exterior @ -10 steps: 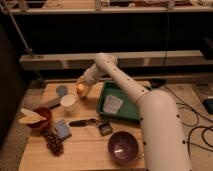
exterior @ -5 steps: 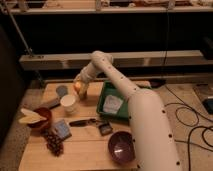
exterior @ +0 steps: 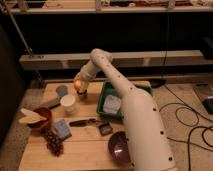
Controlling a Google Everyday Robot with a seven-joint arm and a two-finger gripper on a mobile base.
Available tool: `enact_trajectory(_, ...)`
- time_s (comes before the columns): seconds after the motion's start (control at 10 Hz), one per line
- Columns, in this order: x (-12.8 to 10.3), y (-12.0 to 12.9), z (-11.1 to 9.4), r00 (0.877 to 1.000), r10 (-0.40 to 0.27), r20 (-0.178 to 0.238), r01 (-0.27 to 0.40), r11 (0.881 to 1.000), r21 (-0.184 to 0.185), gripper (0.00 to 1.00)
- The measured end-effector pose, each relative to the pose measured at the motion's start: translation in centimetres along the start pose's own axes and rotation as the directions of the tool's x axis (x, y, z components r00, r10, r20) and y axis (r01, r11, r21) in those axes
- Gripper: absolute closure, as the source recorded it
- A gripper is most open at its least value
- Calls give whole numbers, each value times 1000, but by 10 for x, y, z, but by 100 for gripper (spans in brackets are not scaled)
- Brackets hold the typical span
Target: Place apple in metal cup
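The apple (exterior: 78, 85) is a small yellow-orange ball at the tip of my gripper (exterior: 79, 84), over the back of the wooden table. The gripper hangs down from the white arm (exterior: 107, 67) and is shut on the apple. Right under the apple a small dark shape (exterior: 82, 93) shows, which seems to be the metal cup, mostly hidden by the apple and gripper. The white cup (exterior: 68, 102) stands just left and in front of it. The blue-grey cup (exterior: 61, 90) lies to the left.
A green tray (exterior: 131, 90) with a white packet (exterior: 112, 105) is to the right. A red bowl (exterior: 41, 119), dark grapes (exterior: 52, 142), a blue-grey pad (exterior: 62, 129), a dark utensil (exterior: 82, 121) and a purple bowl (exterior: 119, 146) lie in front.
The arm has stretched farther back and the gripper with the apple has shifted slightly left, to above the small dark cup.
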Motion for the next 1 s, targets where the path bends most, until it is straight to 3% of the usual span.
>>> enact_trajectory(0.6, 12, 3, -4, 1000, 12, -2, -12, 1000, -13, 98)
enact_trajectory(1.0, 12, 2, -3, 1000, 14, 8, -14, 1000, -24, 61)
